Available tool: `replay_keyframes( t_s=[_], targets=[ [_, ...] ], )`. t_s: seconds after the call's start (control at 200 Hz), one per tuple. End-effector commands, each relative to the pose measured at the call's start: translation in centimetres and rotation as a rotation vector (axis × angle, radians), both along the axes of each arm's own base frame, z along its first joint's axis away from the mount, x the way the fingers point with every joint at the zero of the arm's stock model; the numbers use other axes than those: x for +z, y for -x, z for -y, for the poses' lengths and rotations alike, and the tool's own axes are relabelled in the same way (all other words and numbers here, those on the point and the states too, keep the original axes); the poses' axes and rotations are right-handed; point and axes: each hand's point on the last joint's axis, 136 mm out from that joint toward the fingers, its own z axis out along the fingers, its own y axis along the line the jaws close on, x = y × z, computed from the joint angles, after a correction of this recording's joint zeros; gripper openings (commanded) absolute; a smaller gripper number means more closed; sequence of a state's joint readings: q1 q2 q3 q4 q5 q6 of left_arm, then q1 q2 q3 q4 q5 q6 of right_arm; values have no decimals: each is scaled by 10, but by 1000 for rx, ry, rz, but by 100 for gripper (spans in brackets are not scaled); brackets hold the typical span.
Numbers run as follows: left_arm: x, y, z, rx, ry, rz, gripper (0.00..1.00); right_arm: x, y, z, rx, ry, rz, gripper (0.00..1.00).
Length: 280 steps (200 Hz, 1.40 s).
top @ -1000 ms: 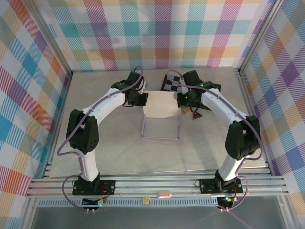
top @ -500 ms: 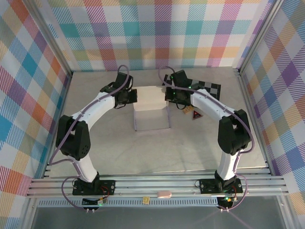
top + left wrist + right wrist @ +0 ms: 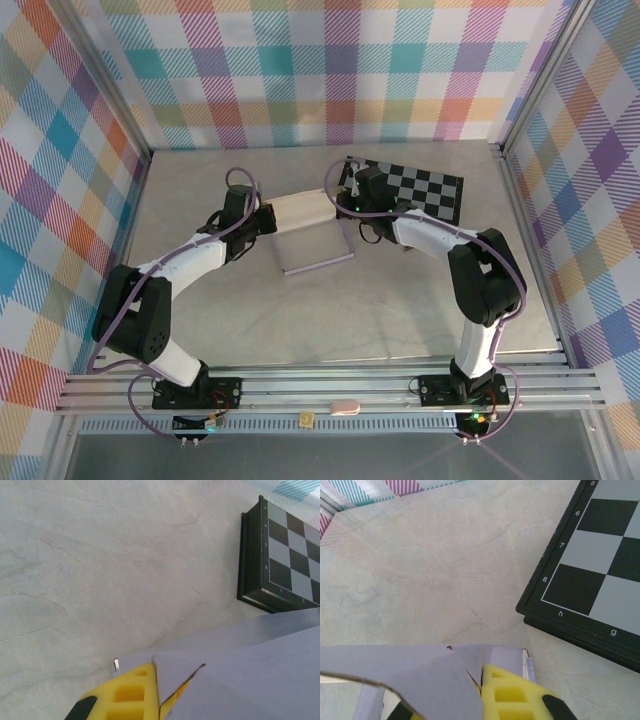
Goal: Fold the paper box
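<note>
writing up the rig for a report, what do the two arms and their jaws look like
Both the left arm and the right arm have glossy white links between bulky black joint housings, standing on black bases bolted to an aluminium rail. A lavender cable loops along each. The jaws are yellow plastic with rectangular cut-outs and black patches.

The paper box (image 3: 305, 212) has been shifted toward the left edge of the table (image 3: 300, 320) and turned by the left gripper (image 3: 267, 218) and right gripper (image 3: 346, 204), and more of the checkerboard (image 3: 415, 187) is now in view.
</note>
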<state>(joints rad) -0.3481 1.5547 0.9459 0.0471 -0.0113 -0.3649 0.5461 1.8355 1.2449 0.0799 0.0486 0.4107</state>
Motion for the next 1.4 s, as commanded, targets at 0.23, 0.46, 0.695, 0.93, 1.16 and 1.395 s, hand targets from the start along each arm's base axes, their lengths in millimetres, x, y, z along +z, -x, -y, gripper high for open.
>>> replay_keyframes(
  t_s=[0.23, 0.46, 0.695, 0.93, 1.16, 1.395],
  targets=[
    [54, -28, 12, 79, 155, 4, 0, 13, 5, -13, 41, -16, 32, 0],
    [43, -32, 16, 95, 160, -39, 0, 13, 1, -15, 44, -9, 25, 0],
    [27, -23, 15, 73, 170, 25, 0, -3, 9, -17, 87, -6, 24, 0],
    [16, -6, 29, -7, 213, 93, 0, -22, 25, -19, 149, 4, -12, 0],
    [-12, 12, 29, -3, 133, 22, 0, -37, 35, -8, 119, 41, -83, 0],
    [-40, 26, 20, 6, 10, -54, 0, -34, 43, 4, 51, 66, -191, 11]
  ],
)
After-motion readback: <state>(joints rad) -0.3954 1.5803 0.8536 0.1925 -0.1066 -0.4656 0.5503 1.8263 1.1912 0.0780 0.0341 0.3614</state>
